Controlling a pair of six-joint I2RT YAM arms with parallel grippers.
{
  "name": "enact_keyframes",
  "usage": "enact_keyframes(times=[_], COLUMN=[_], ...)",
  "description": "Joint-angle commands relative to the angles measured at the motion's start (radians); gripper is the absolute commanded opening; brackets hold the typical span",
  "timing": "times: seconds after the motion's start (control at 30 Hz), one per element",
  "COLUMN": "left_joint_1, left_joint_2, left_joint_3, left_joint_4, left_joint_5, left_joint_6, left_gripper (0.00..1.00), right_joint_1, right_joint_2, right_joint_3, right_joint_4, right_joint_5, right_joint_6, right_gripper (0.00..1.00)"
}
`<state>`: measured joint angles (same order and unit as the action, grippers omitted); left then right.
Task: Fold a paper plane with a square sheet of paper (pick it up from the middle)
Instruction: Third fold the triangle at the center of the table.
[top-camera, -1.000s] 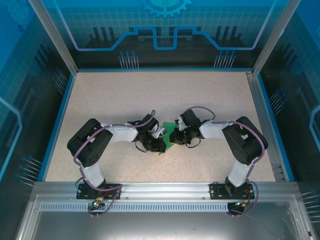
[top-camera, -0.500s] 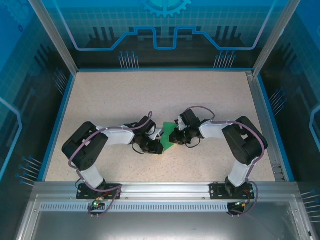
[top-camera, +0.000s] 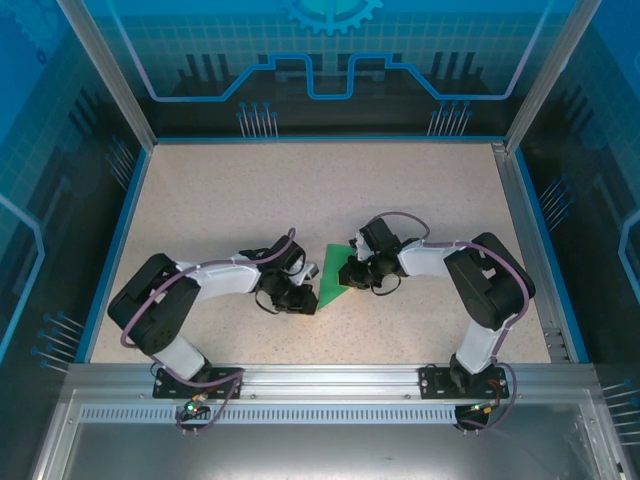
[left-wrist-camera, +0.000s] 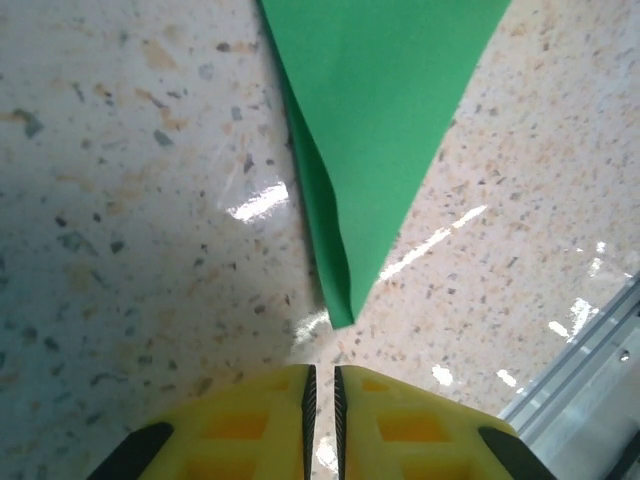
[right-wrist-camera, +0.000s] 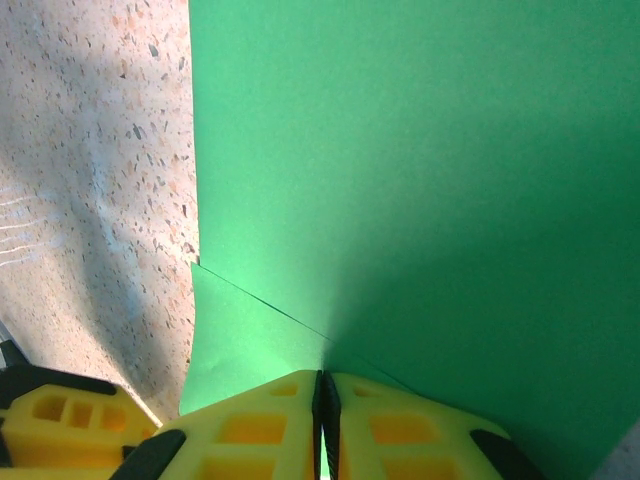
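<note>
Item: green paper (top-camera: 331, 278), one sheet, thin, bright, plain, part-folded. It lies near the middle of the surface (top-camera: 300, 190), a little toward the near edge, between the two arms' wrists. From above it shows as a narrow wedge running from the far side down to a point at the near side.

Left wrist view: the green paper (left-wrist-camera: 380, 120) tapers to a sharp tip with a second layer showing along its left edge. The tip lies on the surface, just ahead of the jaws and not touching them.

Right wrist view: the green paper (right-wrist-camera: 420, 180) is a broad flat panel with a thin crease line running down toward the jaws, and a straight left edge against the speckled top.

Right gripper (top-camera: 350, 276): reaches in from the right, jaws nearly closed over the paper. At the wrist the yellow fingers (right-wrist-camera: 260, 420) nearly meet with the sheet lying under their tips.

Left gripper (top-camera: 306, 302): comes in from the left, low over the surface, by the paper's near tip. Its yellow jaws (left-wrist-camera: 322, 372) are drawn together to a hairline slit, with nothing between them.

Surroundings: surface is beige speckled, blue-edged. An aluminium rail (top-camera: 320, 385) runs along the near edge and carries both arm bases. Blue patterned panels enclose the cell.
</note>
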<state>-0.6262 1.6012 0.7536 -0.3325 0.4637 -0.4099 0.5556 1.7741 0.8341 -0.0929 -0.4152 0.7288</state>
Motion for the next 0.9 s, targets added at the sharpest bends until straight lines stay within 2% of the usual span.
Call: enact_keyframes(times=[0.0,0.13,0.33,0.5,0.67,0.87], left_joint_1=[0.009,0.010,0.009,0.009,0.009,0.009], left_joint_2=[-0.046,-0.018,0.104,0.176,0.181,0.185], left_joint_3=[0.033,0.086,0.141,0.115,0.048,0.035], left_joint_4=[-0.004,0.070,0.124,0.110,0.114,0.130], left_joint_5=[0.008,0.023,0.058,0.017,-0.036,-0.046], left_joint_6=[-0.041,-0.072,-0.079,-0.063,-0.063,-0.069], left_gripper=[0.18,0.18,0.19,0.17,0.14,0.13], right_joint_1=[-0.014,-0.014,-0.015,-0.013,0.008,0.058], right_joint_2=[0.038,0.035,0.032,0.014,-0.048,-0.092], right_joint_3=[-0.014,-0.006,0.003,0.020,0.034,0.019], right_joint_4=[-0.110,-0.113,-0.105,-0.096,-0.099,-0.067], right_joint_5=[0.118,0.118,0.103,0.071,0.049,0.029], right_joint_6=[-0.020,-0.019,-0.014,-0.013,-0.015,0.007], right_gripper=[0.13,0.13,0.14,0.15,0.16,0.16])
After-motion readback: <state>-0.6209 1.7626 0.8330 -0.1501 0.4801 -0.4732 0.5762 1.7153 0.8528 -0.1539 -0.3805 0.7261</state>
